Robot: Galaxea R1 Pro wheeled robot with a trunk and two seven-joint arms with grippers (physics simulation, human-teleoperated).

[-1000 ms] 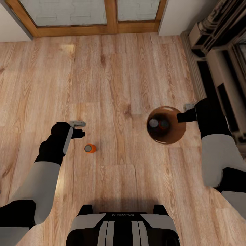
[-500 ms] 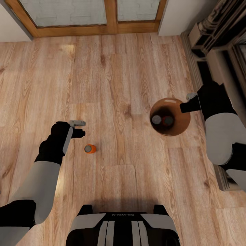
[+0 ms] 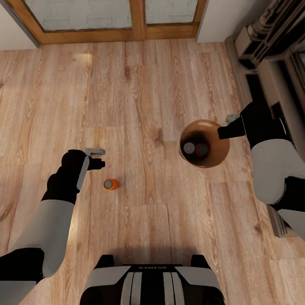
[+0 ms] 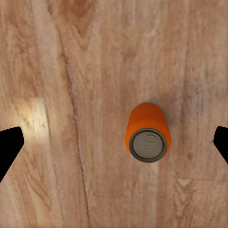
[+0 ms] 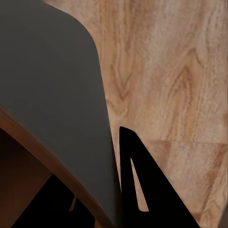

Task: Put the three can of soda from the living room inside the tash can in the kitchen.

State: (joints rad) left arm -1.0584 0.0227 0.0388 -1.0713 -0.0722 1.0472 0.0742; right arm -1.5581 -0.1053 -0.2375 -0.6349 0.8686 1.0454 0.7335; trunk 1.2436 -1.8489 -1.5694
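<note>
Orange can (image 3: 111, 184) with a grey metal top, standing upright on the plank floor (image 3: 148, 84), just beside and slightly behind the left gripper (image 3: 95, 157). In the left wrist view the can (image 4: 147, 134) lies between the two dark fingertips (image 4: 9, 145), which stand far apart at the picture's edges: the left gripper is spread wide and empty, touching nothing.

The brown bin (image 3: 205, 143) hangs tilted above the floor, its rim pinched by the right gripper (image 3: 228, 130); two more cans (image 3: 195, 148) rest inside it. In the right wrist view one finger (image 5: 142, 190) sits outside the bin wall (image 5: 52, 95) with the wall passing between the fingers, so the right gripper is clamped on the rim.

Handling, as judged: the can is light, rigid and smooth-sided, and likely to tip or roll if knocked at the top. The best hold would be across the mid-body, fingers on opposite sides of the cylinder. The bin is stiff and glossy; a rim pinch leaves it free to swing, and its load may shift.

Pose: the left arm (image 3: 55, 203) reaches forward and down, wrist bent so that the gripper points at the floor. The right arm (image 3: 271, 169) is bent at the elbow, forearm reaching inward, carrying the bin beside the dark shelving (image 3: 275, 51).
</note>
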